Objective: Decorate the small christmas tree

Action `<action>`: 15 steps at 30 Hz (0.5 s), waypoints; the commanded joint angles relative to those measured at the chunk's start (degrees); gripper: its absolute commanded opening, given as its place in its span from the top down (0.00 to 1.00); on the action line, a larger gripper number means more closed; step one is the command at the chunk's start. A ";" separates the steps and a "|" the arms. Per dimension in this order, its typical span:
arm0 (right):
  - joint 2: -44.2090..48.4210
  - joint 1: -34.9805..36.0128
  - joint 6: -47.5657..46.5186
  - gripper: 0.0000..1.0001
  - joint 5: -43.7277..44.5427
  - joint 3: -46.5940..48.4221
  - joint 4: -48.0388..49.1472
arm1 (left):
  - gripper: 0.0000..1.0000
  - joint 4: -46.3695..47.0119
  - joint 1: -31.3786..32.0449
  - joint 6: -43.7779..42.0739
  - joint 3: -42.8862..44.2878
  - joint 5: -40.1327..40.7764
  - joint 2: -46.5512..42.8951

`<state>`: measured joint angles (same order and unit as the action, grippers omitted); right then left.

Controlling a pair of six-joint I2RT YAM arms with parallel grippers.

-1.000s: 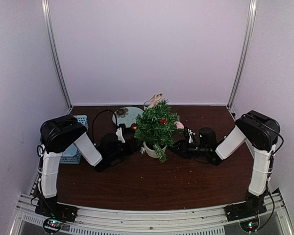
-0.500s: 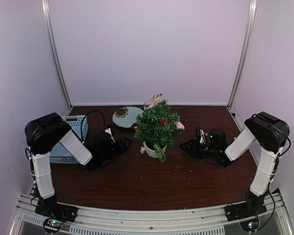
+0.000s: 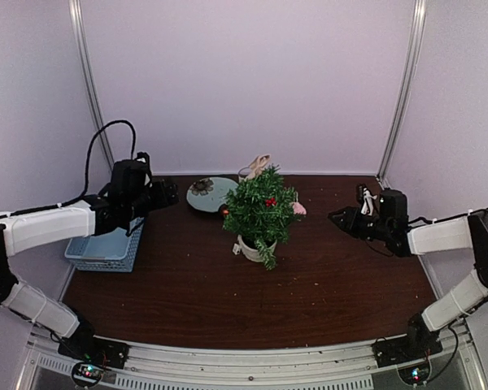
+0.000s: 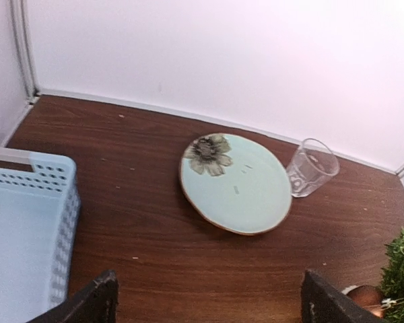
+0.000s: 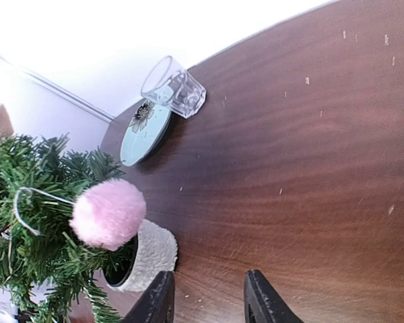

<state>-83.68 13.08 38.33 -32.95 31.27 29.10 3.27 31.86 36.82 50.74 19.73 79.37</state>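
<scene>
Small christmas tree [image 3: 260, 213] stands well right of the left gripper [image 4: 212, 306], whose jaws gape wide and empty, the blue basket [image 4: 27, 222] to its left. The right gripper [image 5: 209, 303], partly open and empty, faces the tree's pink pompom [image 5: 108, 213]. The next pick probably wants a square, centred descent clear of the basket wall.

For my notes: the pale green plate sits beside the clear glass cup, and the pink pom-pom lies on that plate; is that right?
Not quite: the pink pom-pom hangs by its wire hook on the small christmas tree, not on the plate, as the right wrist view shows. The plate does sit beside the clear glass cup.
</scene>
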 commanded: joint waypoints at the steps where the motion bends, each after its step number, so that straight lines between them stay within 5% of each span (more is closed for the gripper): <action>1: 6.14 -0.90 -10.60 0.63 4.89 4.05 -15.78 | 0.02 -25.96 -6.57 -1.96 3.46 0.95 -5.84; 9: 11.05 -1.10 -14.77 0.61 6.08 7.04 -22.23 | 0.03 -52.55 -16.68 8.32 4.73 3.54 -15.88; 15: 10.97 -1.13 -13.92 0.61 4.53 6.97 -21.29 | 0.04 -60.36 -22.42 12.89 5.22 1.45 -11.30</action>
<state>-73.47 12.34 25.23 -28.45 37.23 8.71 -48.69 13.34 45.52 54.74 22.26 64.60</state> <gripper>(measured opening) 0.392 0.975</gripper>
